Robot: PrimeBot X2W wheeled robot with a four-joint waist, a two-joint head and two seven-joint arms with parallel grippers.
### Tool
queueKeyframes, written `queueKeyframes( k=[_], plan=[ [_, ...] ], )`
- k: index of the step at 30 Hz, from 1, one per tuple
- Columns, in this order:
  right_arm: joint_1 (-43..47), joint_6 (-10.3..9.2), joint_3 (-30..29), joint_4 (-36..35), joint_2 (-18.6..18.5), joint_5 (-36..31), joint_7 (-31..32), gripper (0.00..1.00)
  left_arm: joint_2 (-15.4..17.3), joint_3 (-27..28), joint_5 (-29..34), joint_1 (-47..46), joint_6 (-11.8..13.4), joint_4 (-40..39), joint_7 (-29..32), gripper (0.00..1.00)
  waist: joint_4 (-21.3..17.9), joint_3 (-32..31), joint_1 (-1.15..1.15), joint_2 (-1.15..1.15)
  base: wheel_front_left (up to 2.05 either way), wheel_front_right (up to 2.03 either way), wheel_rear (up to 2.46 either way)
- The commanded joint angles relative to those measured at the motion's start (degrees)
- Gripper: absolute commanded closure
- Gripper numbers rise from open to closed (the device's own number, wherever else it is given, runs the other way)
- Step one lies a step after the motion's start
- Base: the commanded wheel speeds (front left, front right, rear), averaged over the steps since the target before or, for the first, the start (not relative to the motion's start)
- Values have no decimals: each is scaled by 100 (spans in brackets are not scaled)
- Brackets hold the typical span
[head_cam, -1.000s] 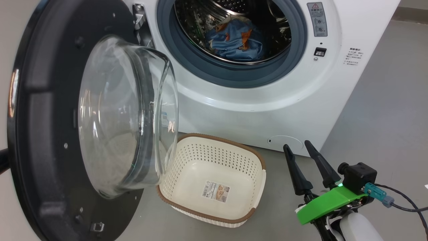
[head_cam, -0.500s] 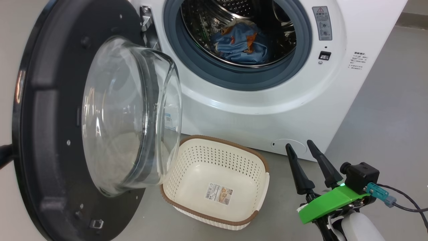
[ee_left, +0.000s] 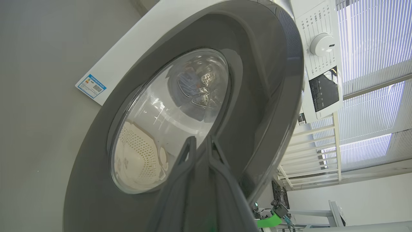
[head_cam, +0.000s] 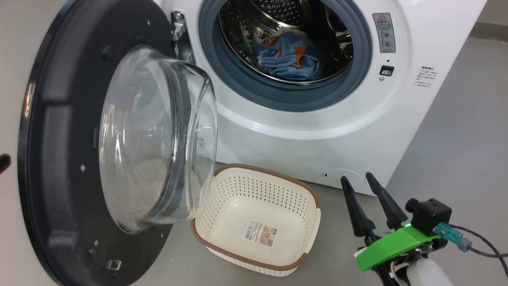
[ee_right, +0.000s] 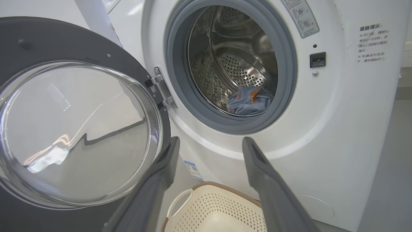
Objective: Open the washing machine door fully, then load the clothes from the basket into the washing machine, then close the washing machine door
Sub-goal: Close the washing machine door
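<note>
Left gripper (ee_left: 201,140) fingers are seen narrowly parted, nothing gripped, just before the outer face of the washing machine door (ee_left: 257,80). Basket (head_cam: 258,167) is found just left of the right gripper (head_cam: 355,179); blue garment (head_cam: 291,55) is noted up-left of it, inside the washing machine (head_cam: 317,131) drum. Right fingers are spread wide, empty.
</note>
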Motion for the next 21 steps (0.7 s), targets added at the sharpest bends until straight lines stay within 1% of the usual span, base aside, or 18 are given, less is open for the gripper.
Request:
queueKeyframes(
  k=[1, 3, 8, 12, 14, 17, 18, 21],
  plan=[
    [-16, 9, 122, -136, -6, 36, -27, 0, 283, 267, 70, 11, -113, -118, -65, 0, 7, -21, 0, 0, 0, 0, 0],
    [4, 9, 114, -145, -13, 39, -27, 0, 272, 312, 164, 84, -268, -139, -201, 0, 16, -42, 0, 0, 0, 0, 0],
    [58, 9, 107, -165, -23, 41, -27, 0, 190, 342, 581, 336, -752, -172, -696, 0, 39, -105, 0, 0, 0, 0, 0],
    [84, 9, 111, -177, -52, 51, -27, 0, 75, 361, 928, 551, -996, -191, -1215, 0, 45, -133, 0, 0, 0, 0, 0],
    [91, 9, 121, -183, -64, 49, -27, 0, 33, 345, 1138, 663, -1067, -225, -1557, 0, 42, -141, 0, 0, 0, 0, 0],
    [91, 9, 142, -191, -81, 48, -27, 0, 18, 240, 1447, 856, -1108, -360, -2153, 0, 33, -145, 0, 0, 0, 0, 0],
    [91, 9, 142, -191, -81, 48, -27, 0, 18, 240, 1447, 856, -1108, -360, -2153, 0, 33, -145, 0, 0, 0, 0, 0],
    [95, 9, 155, -206, -95, 47, -27, 0, 154, -49, 1743, 1171, -1112, -670, -2921, 0, 31, -146, 0, 0, 0, 0, 0]
  ],
)
